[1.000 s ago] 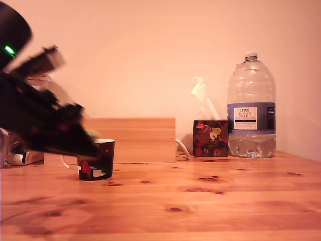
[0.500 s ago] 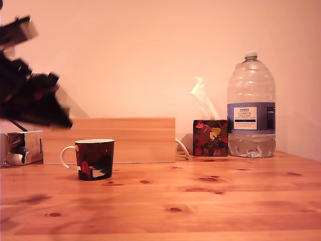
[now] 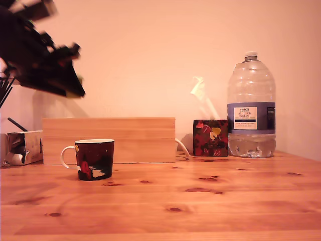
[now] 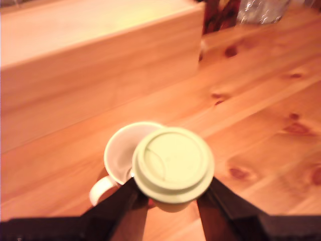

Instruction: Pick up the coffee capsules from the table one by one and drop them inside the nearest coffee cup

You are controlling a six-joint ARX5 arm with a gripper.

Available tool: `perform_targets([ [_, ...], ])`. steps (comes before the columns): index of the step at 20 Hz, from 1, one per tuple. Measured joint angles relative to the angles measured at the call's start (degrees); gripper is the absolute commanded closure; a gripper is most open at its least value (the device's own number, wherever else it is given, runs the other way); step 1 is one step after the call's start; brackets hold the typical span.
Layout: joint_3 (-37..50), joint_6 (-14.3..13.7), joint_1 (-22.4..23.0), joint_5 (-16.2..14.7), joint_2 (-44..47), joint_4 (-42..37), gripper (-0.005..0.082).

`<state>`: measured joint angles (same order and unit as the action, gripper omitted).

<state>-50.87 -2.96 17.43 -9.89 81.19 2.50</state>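
Risen higher above the mug [image 3: 95, 159], the tool [image 4: 170, 198] clamps a capsule [image 4: 173, 165] rim-up, its axis vertical; bottle [image 3: 251, 108] label reads TESCO.

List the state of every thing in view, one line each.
gripper: raised above the table, shut on the capsule
capsule: held, flat rim facing the wrist camera
coffee cup: upright on the table
water bottle: upright, capped, nearly empty
tissue box: tissue sticking out
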Motion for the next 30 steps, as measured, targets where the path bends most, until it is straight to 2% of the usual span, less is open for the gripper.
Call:
perform_targets([
  [7,-12.4,0.0,-0.8,0.0,13.1,7.7,0.0642],
  [14,-20.9,0.0,-1.9,0.0,21.6,15.9,0.0642],
  [28,-23.9,0.0,-2.1,-0.2,22.6,17.6,0.0637],
  [29,-23.9,0.0,-2.1,-0.2,22.6,18.3,0.0615],
  [30,-23.9,0.0,-2.1,-0.3,22.6,18.9,0.0515],
])
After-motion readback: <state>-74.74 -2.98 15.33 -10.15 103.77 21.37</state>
